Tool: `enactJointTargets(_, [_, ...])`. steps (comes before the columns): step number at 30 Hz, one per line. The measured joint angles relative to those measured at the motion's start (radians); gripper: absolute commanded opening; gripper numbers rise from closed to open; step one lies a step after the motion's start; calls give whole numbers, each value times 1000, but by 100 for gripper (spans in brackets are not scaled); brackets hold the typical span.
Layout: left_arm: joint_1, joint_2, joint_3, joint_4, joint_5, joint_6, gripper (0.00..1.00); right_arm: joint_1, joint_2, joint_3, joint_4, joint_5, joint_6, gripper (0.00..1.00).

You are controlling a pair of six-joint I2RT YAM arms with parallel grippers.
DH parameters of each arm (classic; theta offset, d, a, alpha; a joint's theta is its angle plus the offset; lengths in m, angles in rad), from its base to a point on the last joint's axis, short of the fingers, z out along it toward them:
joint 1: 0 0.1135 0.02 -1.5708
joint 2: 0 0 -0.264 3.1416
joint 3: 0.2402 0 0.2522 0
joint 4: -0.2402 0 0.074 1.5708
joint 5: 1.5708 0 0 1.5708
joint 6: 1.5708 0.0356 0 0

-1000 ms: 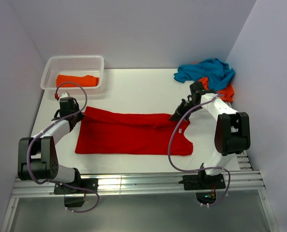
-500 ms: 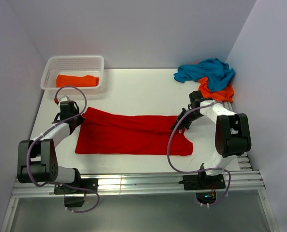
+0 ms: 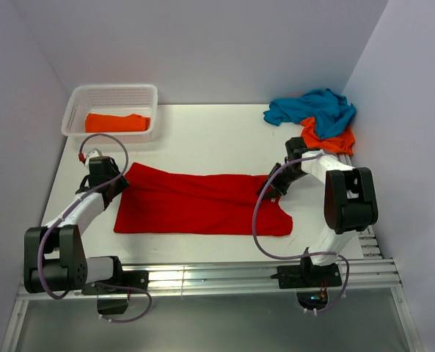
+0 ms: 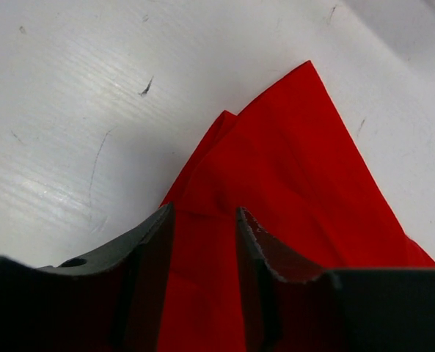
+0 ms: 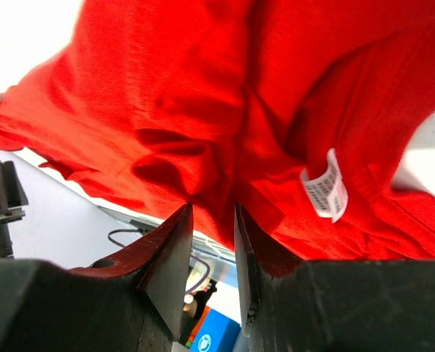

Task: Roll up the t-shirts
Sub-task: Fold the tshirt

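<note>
A bright red t-shirt [image 3: 202, 202], folded into a long band, lies flat across the middle of the table. My left gripper [image 3: 120, 180] is low over its far left corner. In the left wrist view the gripper [image 4: 205, 213] is open, with red cloth [image 4: 290, 161] under the gap. My right gripper [image 3: 270, 187] sits at the far right end of the shirt. Its jaws [image 5: 212, 209] are open, and bunched red cloth [image 5: 202, 88] with a white label [image 5: 326, 185] sits at their tips. An orange t-shirt [image 3: 117, 122] lies folded in the basket. A teal t-shirt [image 3: 312, 106] is heaped on another orange one [image 3: 334, 139].
The white lattice basket [image 3: 74, 110] stands at the back left corner. The heap of teal and orange shirts is at the back right, close to the right arm's elbow. Walls close in on the left, back and right.
Both grippers have gone from shut to open, letting go of the red shirt's far edge. The right gripper has come down and nearer, and the cloth it held up now lies lower.
</note>
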Motion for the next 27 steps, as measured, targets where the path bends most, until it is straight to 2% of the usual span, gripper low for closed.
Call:
enactJointTargets(10, [12, -19, 26, -16, -32, 31, 45, 0, 0, 43, -3, 0, -16, 37])
enactJointTargets(14, [19, 87, 113, 10, 8, 74, 46, 0, 0, 56, -7, 0, -22, 37])
enactJointTargets(20, [65, 253, 220, 30, 158, 115, 48, 0, 0, 68, -11, -1, -25, 37])
enactJointTargets(27, [76, 331, 281, 29, 219, 151, 45, 0, 0, 68, -10, -8, -22, 37])
